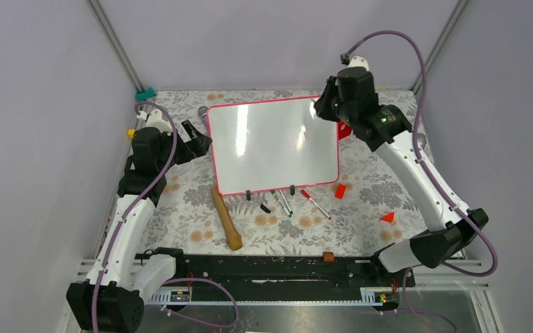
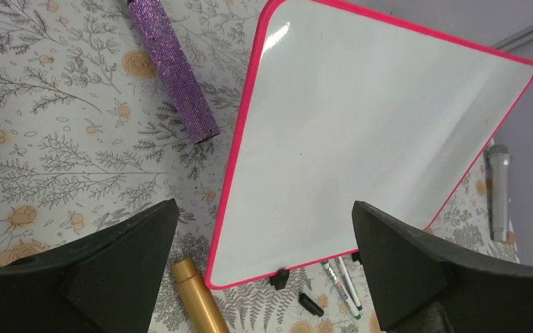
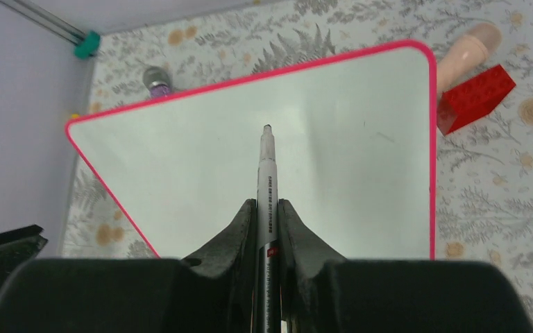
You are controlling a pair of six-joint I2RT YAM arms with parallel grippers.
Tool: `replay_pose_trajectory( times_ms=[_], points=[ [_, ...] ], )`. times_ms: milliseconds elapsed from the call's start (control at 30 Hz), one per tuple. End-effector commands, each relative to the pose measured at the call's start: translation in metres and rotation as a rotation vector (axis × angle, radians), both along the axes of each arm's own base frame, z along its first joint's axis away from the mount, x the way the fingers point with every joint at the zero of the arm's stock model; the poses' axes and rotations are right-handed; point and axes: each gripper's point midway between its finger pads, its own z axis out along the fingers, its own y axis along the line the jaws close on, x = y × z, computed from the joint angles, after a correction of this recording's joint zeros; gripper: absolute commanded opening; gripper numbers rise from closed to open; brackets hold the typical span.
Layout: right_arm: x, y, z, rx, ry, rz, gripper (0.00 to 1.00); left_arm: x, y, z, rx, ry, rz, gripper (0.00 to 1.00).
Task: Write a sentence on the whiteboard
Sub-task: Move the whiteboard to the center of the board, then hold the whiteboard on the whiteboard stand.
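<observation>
The right end effector (image 3: pixel 267 208), clamped on a marker (image 3: pixel 266 166), hovers over the blank whiteboard (image 1: pixel 271 146) propped at a slant mid-desk (image 1: pixel 368 191), the left end effector (image 2: pixel 264 203) gaping empty; writing seems unstarted, so next the tip must descend gently onto the board.

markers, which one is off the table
The black-tipped marker clamped in the right claw, pointing over the whiteboard. The other markers lie loose on the table by the board's near edge.
</observation>
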Motion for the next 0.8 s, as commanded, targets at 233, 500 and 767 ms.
replay_pose_trajectory(
  times_ms=[233,500,767],
  points=[
    [-0.049,-0.015,-0.029,0.053,0.007,-0.152,0.00,0.046,-0.009,0.055,-0.011,-0.006,-0.099,0.99],
    [-0.075,0.020,-0.039,0.117,-0.054,0.136,0.00,0.105,-0.018,0.092,-0.147,-0.012,-0.070,0.99],
    [-0.090,0.052,-0.049,0.027,0.045,0.344,0.00,0.168,-0.023,0.102,-0.042,-0.050,-0.172,0.98]
  ],
)
